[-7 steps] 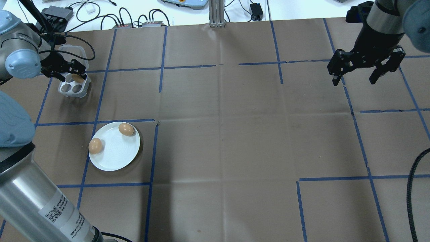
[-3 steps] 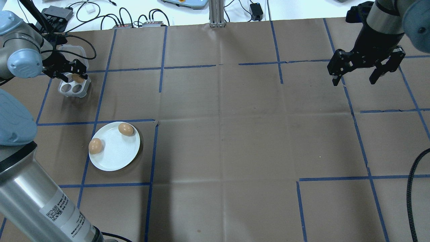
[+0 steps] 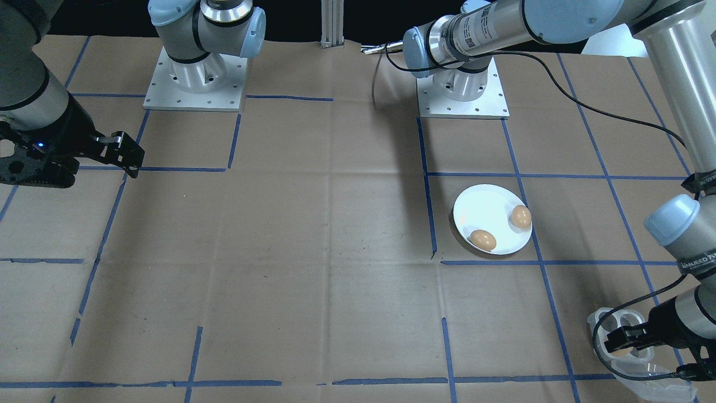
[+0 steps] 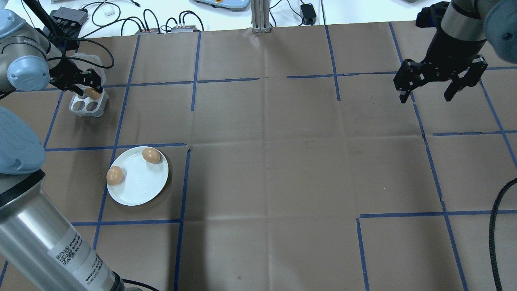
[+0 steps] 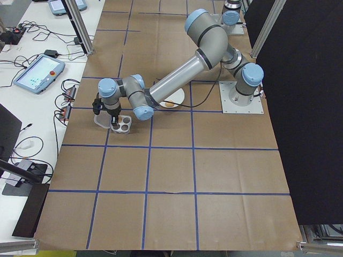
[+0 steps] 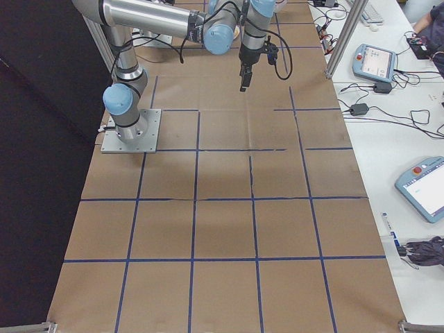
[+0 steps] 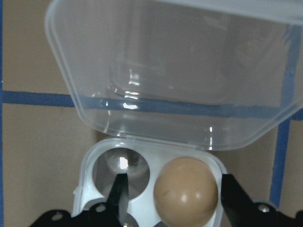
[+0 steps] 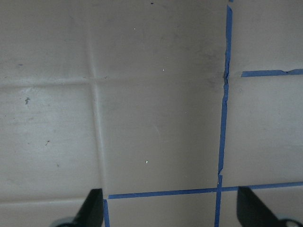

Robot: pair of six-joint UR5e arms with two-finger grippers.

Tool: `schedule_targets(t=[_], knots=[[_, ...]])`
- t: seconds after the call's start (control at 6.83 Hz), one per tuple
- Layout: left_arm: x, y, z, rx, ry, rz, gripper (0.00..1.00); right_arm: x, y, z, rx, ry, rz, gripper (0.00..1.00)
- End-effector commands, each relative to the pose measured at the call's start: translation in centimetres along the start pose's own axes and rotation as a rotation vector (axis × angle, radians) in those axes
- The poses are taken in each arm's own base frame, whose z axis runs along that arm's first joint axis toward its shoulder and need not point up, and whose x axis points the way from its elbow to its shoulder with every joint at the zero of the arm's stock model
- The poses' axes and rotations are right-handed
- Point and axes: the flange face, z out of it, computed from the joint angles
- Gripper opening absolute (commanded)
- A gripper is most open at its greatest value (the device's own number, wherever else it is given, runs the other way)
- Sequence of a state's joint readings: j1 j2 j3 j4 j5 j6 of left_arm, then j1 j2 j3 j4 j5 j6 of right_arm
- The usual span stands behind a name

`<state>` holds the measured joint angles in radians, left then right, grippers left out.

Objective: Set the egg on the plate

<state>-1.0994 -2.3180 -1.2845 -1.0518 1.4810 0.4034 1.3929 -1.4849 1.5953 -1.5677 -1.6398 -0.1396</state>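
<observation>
A smooth brown egg (image 7: 185,191) is sitting in the egg tray (image 7: 147,147) between the spread fingers of the left gripper (image 7: 174,198), not yet pinched.

Lighting's pretty even and bright from overhead, soft shadows only under my arms on the brown tabletop (image 4: 266,161). The plate (image 3: 486,210) blows out glossy white. My left wrist view is soft, with glare spots on the clear lid (image 7: 180,71).
</observation>
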Motion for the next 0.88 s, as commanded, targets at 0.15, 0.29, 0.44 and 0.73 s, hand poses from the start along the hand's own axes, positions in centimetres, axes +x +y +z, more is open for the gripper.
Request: schedule_targets(t=[0.15, 0.29, 0.44, 0.73], knots=[[0.09, -0.13, 0.21, 0.005, 0.010, 0.004, 0.66, 0.00, 0.00, 0.00, 0.000, 0.000, 0.000, 1.00], [0.10, -0.08, 0.28, 0.003, 0.011, 0.003, 0.62, 0.00, 0.00, 0.00, 0.000, 0.000, 0.000, 1.00], [0.10, -0.11, 0.00, 0.006, 0.008, 0.004, 0.53, 0.00, 0.00, 0.00, 0.000, 0.000, 0.000, 1.00], [0.09, -0.04, -0.14, 0.004, 0.004, 0.008, 0.22, 0.00, 0.00, 0.00, 0.000, 0.000, 0.000, 1.00]])
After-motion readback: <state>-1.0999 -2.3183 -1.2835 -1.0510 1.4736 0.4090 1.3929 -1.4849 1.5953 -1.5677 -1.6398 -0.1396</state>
